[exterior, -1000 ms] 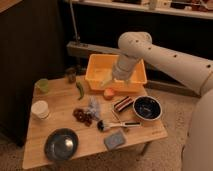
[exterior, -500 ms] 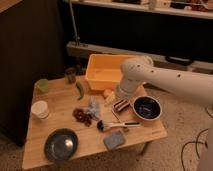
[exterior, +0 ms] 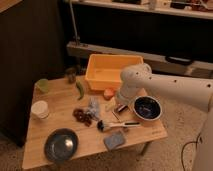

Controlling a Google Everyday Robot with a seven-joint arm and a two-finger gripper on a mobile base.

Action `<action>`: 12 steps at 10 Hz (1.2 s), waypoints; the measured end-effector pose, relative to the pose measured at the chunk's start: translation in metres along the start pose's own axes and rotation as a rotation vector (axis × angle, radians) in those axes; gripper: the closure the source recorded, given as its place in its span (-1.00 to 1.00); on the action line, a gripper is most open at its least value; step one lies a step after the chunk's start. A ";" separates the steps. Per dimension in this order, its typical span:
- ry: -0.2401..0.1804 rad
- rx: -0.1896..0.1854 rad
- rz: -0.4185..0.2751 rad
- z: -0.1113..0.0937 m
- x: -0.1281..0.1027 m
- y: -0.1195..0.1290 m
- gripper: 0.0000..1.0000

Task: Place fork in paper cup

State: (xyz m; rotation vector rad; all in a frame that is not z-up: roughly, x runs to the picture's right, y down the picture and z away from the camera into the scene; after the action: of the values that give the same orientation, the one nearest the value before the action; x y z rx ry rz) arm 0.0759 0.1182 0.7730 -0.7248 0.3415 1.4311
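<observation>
The paper cup stands upright near the left edge of the wooden table, plain off-white. A slim pale piece that I take for the fork lies flat in the middle of the table, just in front of the yellow bin. My gripper hangs at the end of the white arm, low over the table just right of the fork and left of the dark bowl. It is open and nothing shows between the fingers. The cup is far to the gripper's left.
A yellow bin sits at the back, a dark blue bowl to the right. A pale green cup and dark tumbler stand back left. In front lie a white-handled brush, blue sponge and dark plate.
The arm has come down from over the yellow bin to the table in front of it, bringing the gripper low beside the fork. The objects on the table have stayed in place.
</observation>
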 end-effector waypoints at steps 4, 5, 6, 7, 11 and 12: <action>0.023 -0.015 0.050 0.033 0.002 -0.011 -0.60; 0.025 -0.018 0.061 0.038 0.002 -0.015 -0.60; 0.029 -0.015 0.066 0.044 0.000 -0.015 -0.60; 0.035 -0.006 0.069 0.051 -0.002 -0.016 -0.60; 0.063 0.013 0.073 0.073 -0.012 -0.027 -0.33; 0.065 0.016 0.075 0.075 -0.014 -0.029 -0.19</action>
State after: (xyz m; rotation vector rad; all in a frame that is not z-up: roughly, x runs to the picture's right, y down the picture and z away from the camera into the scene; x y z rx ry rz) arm 0.0871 0.1561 0.8447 -0.7536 0.4339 1.4766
